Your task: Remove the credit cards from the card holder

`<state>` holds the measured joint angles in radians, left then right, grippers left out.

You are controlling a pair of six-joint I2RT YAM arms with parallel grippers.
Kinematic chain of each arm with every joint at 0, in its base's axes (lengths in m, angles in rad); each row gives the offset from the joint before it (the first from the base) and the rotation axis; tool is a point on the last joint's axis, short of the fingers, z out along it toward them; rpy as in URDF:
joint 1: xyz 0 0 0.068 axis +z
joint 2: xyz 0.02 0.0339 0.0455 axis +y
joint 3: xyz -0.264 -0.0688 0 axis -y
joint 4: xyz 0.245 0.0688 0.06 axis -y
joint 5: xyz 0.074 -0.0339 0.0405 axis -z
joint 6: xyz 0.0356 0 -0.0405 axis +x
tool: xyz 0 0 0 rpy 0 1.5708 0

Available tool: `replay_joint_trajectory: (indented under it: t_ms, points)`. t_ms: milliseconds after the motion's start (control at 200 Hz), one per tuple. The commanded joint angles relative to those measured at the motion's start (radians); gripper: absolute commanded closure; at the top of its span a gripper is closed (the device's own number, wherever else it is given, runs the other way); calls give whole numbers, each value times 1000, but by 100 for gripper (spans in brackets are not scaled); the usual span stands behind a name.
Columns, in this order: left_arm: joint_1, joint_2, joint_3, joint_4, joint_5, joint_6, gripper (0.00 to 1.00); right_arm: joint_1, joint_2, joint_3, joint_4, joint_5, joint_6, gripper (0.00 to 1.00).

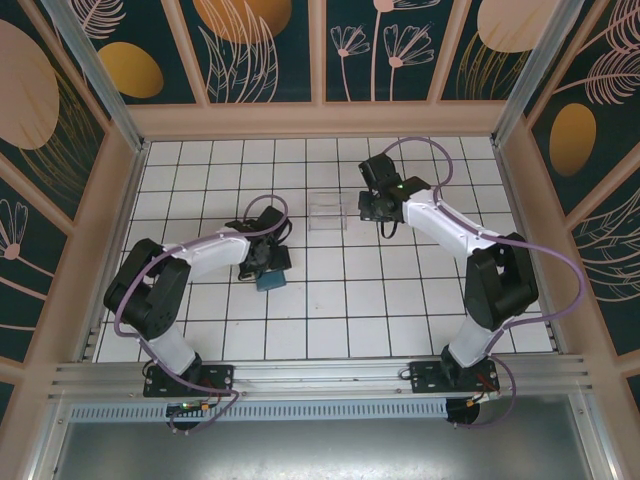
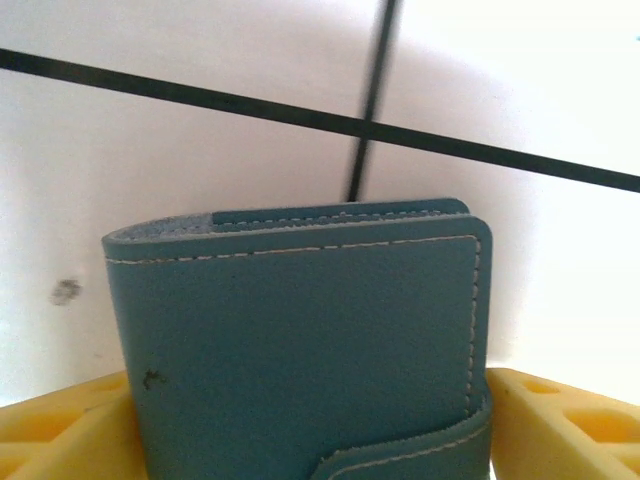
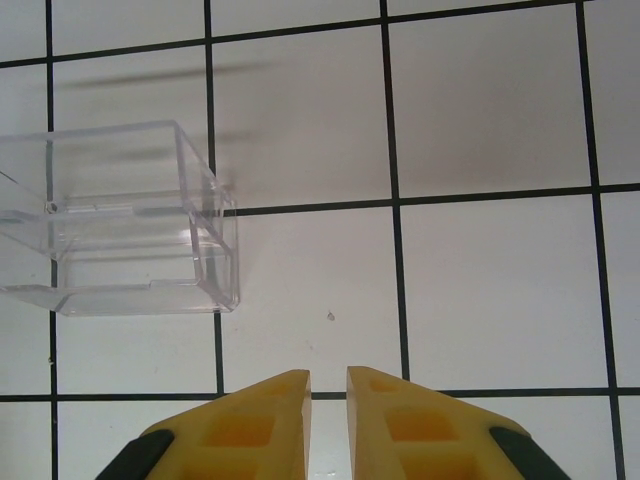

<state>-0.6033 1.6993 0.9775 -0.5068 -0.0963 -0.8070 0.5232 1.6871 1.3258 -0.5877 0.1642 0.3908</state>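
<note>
Left claw (image 2: pixel 310 378) stands spread wide, and the card holder (image 2: pixel 300 330) fills the whole space between its yellow fingers (image 2: pixel 560 420), with one pad against each side edge, so the claw is clamped on it. Seen from that wrist, the teal wallet is folded shut with its stitched outer face toward the camera. It reaches forward past the fingertips over the white tiled table (image 2: pixel 520 90), and a stitched flap curves across its near corner, down beside the right-hand pad. From above, the card holder (image 1: pixel 272 281) pokes out just beyond the left claw (image 1: pixel 262 258), on the side toward the arm bases. Right claw (image 3: pixel 328 375) hovers over bare tiles, well apart from the wallet, with its two fingers drawn almost together, only a thin slit between them and nothing in it. A clear plastic tray (image 3: pixel 215 220) sits ahead of this claw and off to its left, not touching it.
</note>
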Motion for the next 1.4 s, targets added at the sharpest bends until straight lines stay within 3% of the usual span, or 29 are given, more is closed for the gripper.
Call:
replay_joint_trajectory:
  t_ms: [0, 330, 510, 691, 916, 1181, 1396]
  points:
    - [-44, 9, 36, -34, 29, 7, 27, 0, -46, -15, 8, 17, -13, 83]
    - [-214, 155, 181, -138, 25, 102, 29, 0, -70, -44, 0, 24, -5, 83]
    - [-260, 198, 221, -148, 68, 121, 20, 0, -84, -55, -1, 26, 3, 83]
    - [-260, 173, 224, -147, 30, 120, 12, 4, -97, -62, -5, 16, -10, 82]
    - [-247, 63, 208, -104, 24, 122, 11, 18, -158, -120, 39, -74, -144, 69]
    - [-119, -127, 27, 77, 174, 113, 15, 72, -184, -178, 79, -175, -377, 68]
    - [-56, -264, -120, 207, 169, 187, 8, 142, -146, -185, 89, -284, -520, 62]
